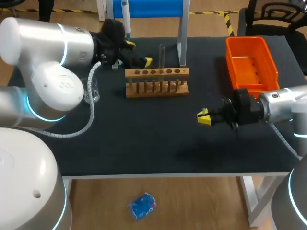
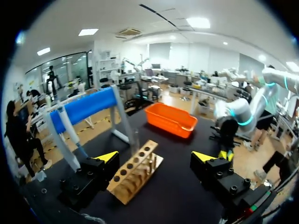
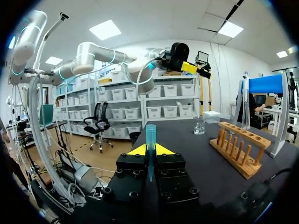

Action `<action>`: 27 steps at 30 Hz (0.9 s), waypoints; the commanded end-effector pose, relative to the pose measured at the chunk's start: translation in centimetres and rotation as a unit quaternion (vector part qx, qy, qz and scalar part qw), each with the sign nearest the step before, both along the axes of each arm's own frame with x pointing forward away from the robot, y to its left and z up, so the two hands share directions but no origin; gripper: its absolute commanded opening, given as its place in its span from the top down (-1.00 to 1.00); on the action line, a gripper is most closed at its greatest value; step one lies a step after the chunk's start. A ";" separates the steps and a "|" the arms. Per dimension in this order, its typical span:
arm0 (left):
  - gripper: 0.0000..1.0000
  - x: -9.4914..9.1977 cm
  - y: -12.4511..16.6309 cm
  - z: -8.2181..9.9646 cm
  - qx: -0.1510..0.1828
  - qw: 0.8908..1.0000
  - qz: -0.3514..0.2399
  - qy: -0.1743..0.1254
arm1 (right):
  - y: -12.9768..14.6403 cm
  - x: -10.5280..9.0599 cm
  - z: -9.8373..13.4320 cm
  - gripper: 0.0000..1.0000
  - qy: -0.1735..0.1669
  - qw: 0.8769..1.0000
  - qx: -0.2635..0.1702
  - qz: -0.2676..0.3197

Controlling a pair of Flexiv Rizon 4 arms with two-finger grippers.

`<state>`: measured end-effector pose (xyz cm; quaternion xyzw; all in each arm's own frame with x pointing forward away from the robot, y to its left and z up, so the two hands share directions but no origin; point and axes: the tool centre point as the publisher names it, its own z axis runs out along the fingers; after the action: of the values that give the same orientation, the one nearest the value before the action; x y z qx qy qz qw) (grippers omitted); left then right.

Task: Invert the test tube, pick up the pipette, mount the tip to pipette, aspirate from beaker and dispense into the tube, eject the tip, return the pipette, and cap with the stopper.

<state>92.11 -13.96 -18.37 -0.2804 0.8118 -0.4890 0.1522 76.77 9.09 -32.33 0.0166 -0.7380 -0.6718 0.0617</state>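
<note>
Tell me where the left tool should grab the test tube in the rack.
I'd grip the test tube on the bare glass above the rack's top board: it stands upright in a hole, so only that part is free. Come in level with the open left tool from its own side; the blue stand's post crowds the other side.

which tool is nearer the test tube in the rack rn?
Left. The left tool sits open just beside the test tube. The right tool, shut on a pipette tip, is well in front of the wooden rack, apart.
</note>
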 end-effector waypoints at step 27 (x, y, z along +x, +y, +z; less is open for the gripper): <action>-1.00 9.6 0.1 -0.3 -0.102 0.964 0.238 -0.063 | 0.0 -0.1 0.0 1.00 -0.001 1.000 -0.001 -0.001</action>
<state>101.63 -13.46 -18.28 -0.4458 0.6617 -0.5348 0.2781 76.76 9.09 -32.31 0.0165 -0.7381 -0.6717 0.0615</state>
